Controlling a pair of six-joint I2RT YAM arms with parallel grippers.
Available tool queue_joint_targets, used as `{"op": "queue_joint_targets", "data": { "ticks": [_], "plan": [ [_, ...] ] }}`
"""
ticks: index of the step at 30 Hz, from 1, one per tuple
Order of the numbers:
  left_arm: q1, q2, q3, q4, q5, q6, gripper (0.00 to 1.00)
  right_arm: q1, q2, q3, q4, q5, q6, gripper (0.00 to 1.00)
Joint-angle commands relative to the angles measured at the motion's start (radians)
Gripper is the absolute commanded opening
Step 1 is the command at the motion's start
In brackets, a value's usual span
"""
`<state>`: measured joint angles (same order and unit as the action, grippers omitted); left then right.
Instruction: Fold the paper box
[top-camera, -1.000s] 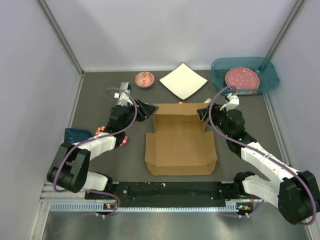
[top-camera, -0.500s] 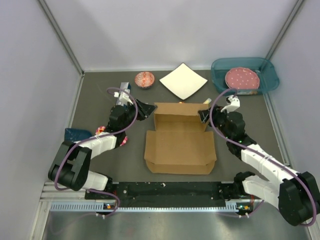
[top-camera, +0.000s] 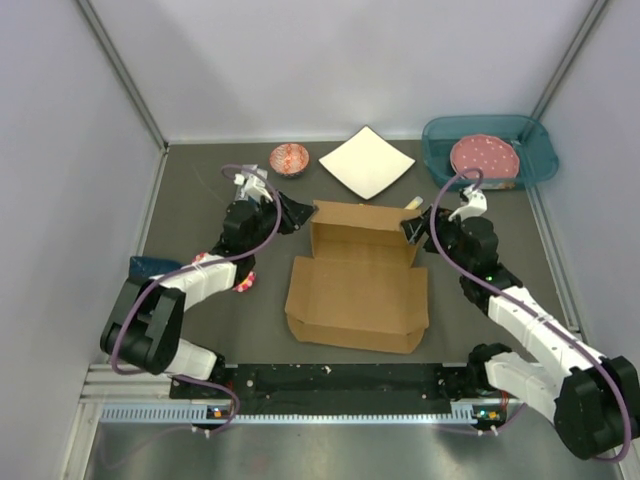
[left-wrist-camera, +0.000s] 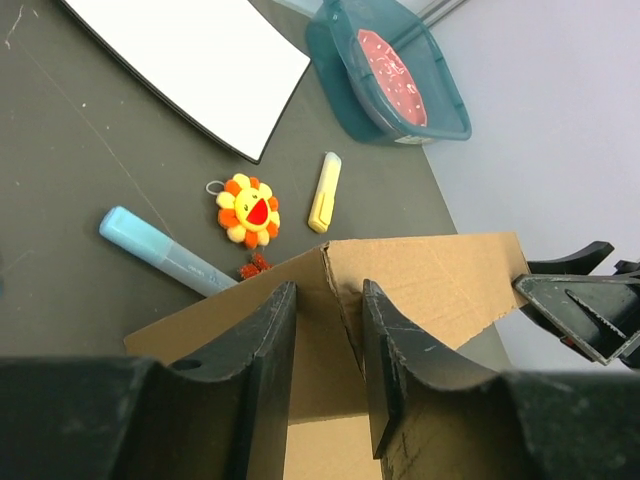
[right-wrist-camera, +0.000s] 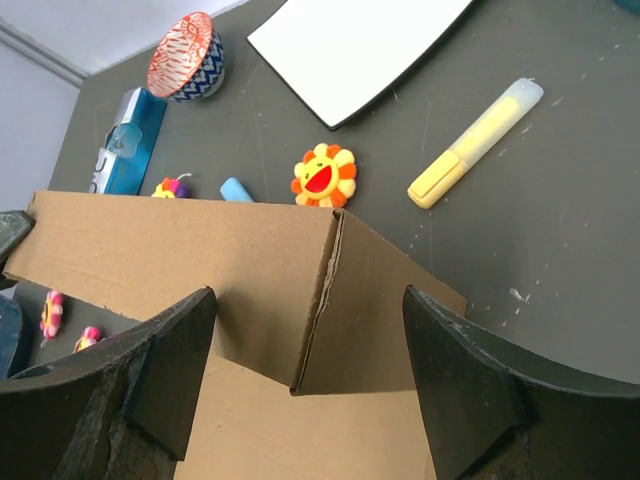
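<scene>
The paper box (top-camera: 355, 295) lies in the middle of the dark table (top-camera: 190, 195), between the two arms. It is brown and mostly flat. Its big flat part points toward the arm bases. Its back wall stands up, with a short side flap bent in at each end.

The left gripper (left-wrist-camera: 327, 288) is at the left end of that wall. Its two black fingers (left-wrist-camera: 265, 370) are close together, one on each side of the bent corner. I cannot tell if they are really squeezing the cardboard or only sitting next to it.

The right gripper (right-wrist-camera: 308, 295) is at the other end of the wall. Its fingers are spread wide, with the right corner of the box in the gap (lots of room on both sides), and it holds nothing.

Behind the box lie a little sunflower toy (right-wrist-camera: 324, 175), a yellow marker (right-wrist-camera: 476, 143) and a light blue pen (left-wrist-camera: 165, 252). Farther back are a white square sheet (top-camera: 366, 162) and a small red bowl (top-camera: 290, 158). In the far right corner sits a teal tray (top-camera: 537, 150) with a pink dotted plate (top-camera: 484, 156) in it.
</scene>
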<state>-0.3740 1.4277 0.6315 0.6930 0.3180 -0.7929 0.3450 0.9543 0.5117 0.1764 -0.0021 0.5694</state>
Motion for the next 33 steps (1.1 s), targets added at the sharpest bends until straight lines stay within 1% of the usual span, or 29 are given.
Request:
{"op": "queue_joint_targets", "data": {
  "ticks": [1, 3, 6, 9, 10, 13, 18, 23, 27, 33],
  "plan": [
    [-0.003, 0.076, 0.037, -0.199, 0.01, 0.077, 0.24, -0.075, 0.046, 0.054, -0.031, -0.096, 0.003, 0.74],
    [-0.002, 0.085, 0.069, -0.249, 0.024, 0.084, 0.24, -0.086, 0.06, 0.044, -0.022, -0.113, 0.004, 0.72],
    [-0.003, 0.1, 0.07, -0.244, 0.033, 0.077, 0.24, -0.098, 0.063, -0.015, 0.018, -0.111, 0.014, 0.67],
    [-0.003, 0.108, 0.04, -0.211, 0.032, 0.064, 0.23, -0.116, 0.067, -0.087, 0.064, -0.118, 0.033, 0.56],
    [-0.003, 0.112, 0.028, -0.195, 0.035, 0.061, 0.22, -0.115, 0.069, -0.114, 0.072, -0.115, 0.035, 0.51],
    [-0.005, 0.123, -0.001, -0.167, 0.036, 0.044, 0.21, -0.116, 0.073, -0.159, 0.087, -0.101, 0.05, 0.45],
    [-0.013, 0.12, -0.081, -0.04, 0.049, 0.011, 0.2, -0.115, 0.07, -0.214, 0.06, -0.101, 0.09, 0.44],
    [-0.035, 0.108, -0.144, -0.009, 0.044, 0.006, 0.2, -0.115, 0.028, -0.255, -0.02, -0.107, 0.139, 0.46],
    [-0.066, 0.115, -0.164, -0.013, 0.029, 0.024, 0.2, -0.115, 0.0, -0.28, -0.066, -0.104, 0.181, 0.5],
    [-0.088, 0.142, -0.217, 0.02, 0.021, 0.014, 0.21, -0.112, 0.02, -0.288, -0.163, -0.102, 0.247, 0.51]
  ]
}}
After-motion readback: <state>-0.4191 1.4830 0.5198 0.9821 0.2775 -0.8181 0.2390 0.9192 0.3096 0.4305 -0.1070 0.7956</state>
